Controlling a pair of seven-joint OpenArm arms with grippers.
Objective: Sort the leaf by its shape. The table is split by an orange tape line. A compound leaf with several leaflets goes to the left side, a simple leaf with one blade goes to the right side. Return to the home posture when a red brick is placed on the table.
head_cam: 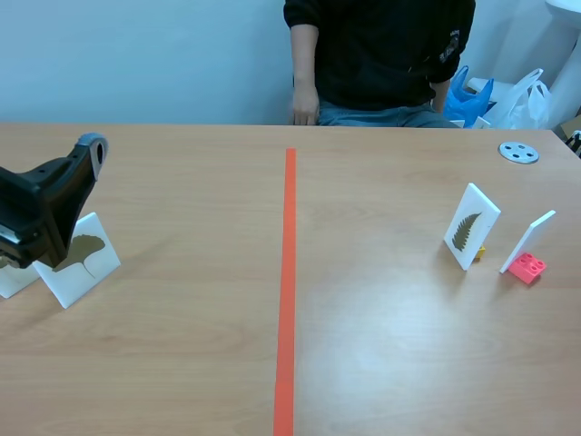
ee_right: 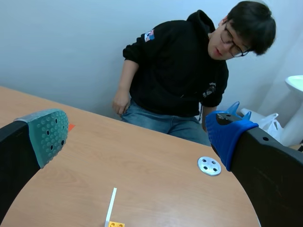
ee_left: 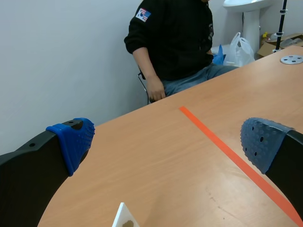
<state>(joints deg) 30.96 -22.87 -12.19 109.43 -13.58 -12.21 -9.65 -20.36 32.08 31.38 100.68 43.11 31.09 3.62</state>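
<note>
My left gripper hangs with its fingers wide apart, clamping nothing. Just below, between its blue pads, pokes the top corner of the white card with the brown fan-shaped leaf. That card stands tilted on the wooden desk, left of the orange tape line. It sits near the desk's left edge, with open desk between it and the tape. My right gripper gapes apart too, holding nothing. Ahead of it stands the white card with the feathery many-leaflet leaf, a small yellow brick at its foot. Just beside, nearer the right edge, a plain white card leans at a red toy brick.
</note>
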